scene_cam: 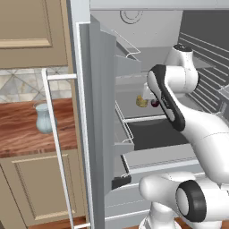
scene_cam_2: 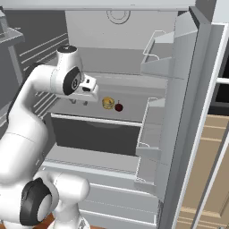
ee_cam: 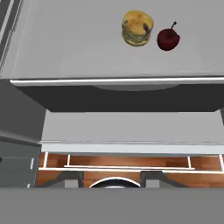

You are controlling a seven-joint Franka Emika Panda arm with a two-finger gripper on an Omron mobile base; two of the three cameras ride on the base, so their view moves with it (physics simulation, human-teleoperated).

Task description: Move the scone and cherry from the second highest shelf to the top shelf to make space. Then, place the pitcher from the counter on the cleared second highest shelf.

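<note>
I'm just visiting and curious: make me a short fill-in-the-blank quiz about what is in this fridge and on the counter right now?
1. The scone and the cherry lie on the same ____.
2. The pitcher stands on the ____.
3. In the hand view, the fruit beside the scone is dark ____.

Missing words: shelf; counter; red

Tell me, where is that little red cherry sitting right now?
The cherry sits on the second highest shelf inside the open fridge, just right of the scone in the right base view.
</note>
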